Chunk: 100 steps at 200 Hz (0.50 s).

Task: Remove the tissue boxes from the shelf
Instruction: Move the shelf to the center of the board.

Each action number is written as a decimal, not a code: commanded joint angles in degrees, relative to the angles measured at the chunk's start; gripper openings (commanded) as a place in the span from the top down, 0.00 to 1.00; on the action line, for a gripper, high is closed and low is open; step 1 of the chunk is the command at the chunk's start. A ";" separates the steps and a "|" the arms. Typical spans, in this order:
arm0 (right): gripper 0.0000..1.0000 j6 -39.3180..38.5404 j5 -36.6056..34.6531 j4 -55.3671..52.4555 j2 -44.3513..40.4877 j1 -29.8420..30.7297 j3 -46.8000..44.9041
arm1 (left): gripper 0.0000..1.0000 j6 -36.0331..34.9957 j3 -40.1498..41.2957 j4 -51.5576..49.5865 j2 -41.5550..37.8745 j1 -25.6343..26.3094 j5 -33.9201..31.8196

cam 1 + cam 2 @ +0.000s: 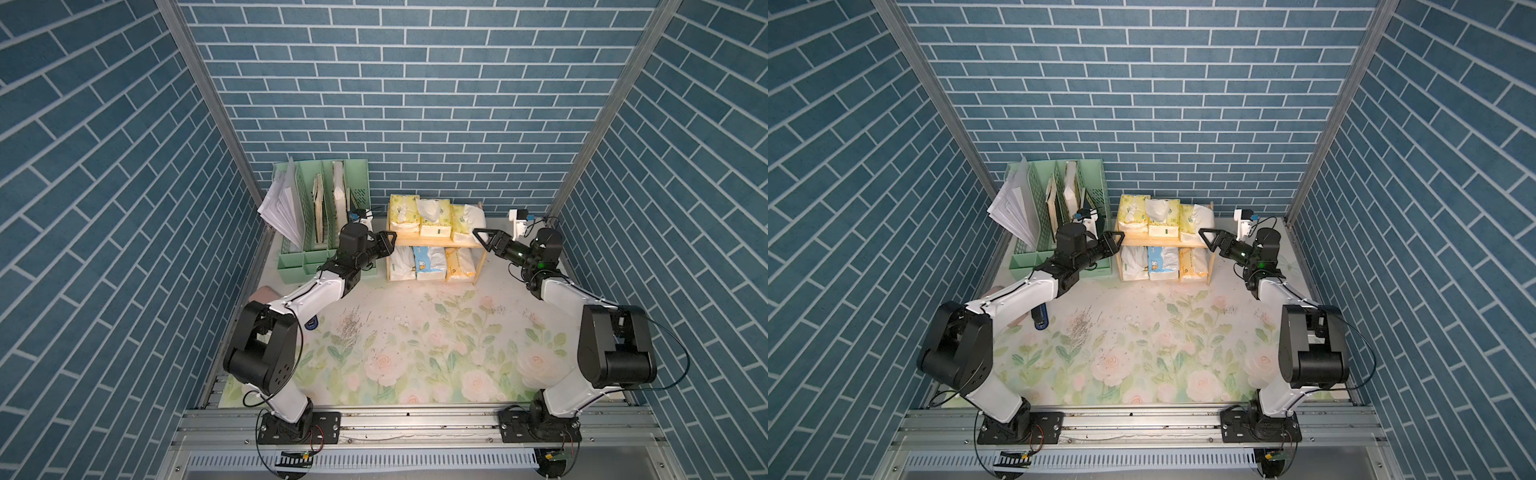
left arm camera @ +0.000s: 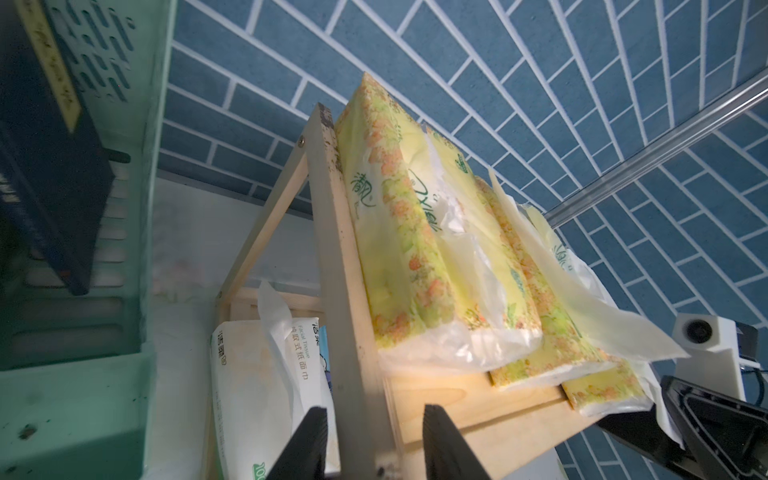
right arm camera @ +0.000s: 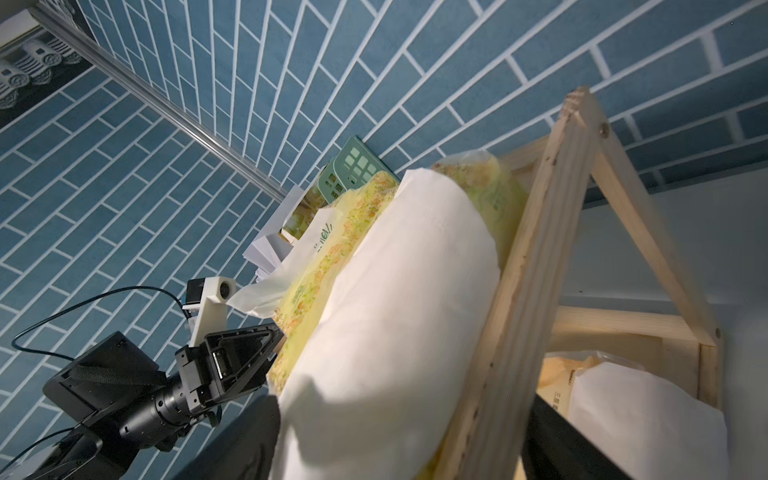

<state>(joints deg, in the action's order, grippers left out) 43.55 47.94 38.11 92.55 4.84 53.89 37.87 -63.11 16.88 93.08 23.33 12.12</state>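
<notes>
The shelf (image 1: 419, 241) stands at the back of the table against the wall. Three pale yellow tissue boxes (image 1: 434, 218) lie side by side on its upper board. Below them sit a white pack (image 1: 402, 264), a light blue one (image 1: 430, 262) and an orange-yellow one (image 1: 459, 262). My left gripper (image 1: 392, 239) is at the shelf's left front corner; in the left wrist view it (image 2: 374, 409) is open, with the wooden post between its jaws. My right gripper (image 1: 478, 233) is at the right front corner, open wide (image 3: 403, 415) around the rightmost yellow pack (image 3: 399, 316) and the board edge.
A mint-green file organizer (image 1: 316, 216) with loose white papers (image 1: 282, 208) stands just left of the shelf, close behind my left wrist. A blue object (image 1: 1040, 318) lies under the left arm. The floral mat (image 1: 415, 340) covers the table. Blue brick walls close in on three sides.
</notes>
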 commanded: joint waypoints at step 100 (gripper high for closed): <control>0.06 -18.02 -10.42 -21.59 -16.61 -2.66 -3.83 | 0.23 -7.14 2.33 -13.40 -14.66 -2.63 -3.77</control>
<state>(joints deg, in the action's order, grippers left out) 31.73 41.82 23.33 80.93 4.43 51.40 33.76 -59.72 7.94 81.87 21.80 10.04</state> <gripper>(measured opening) 0.937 0.747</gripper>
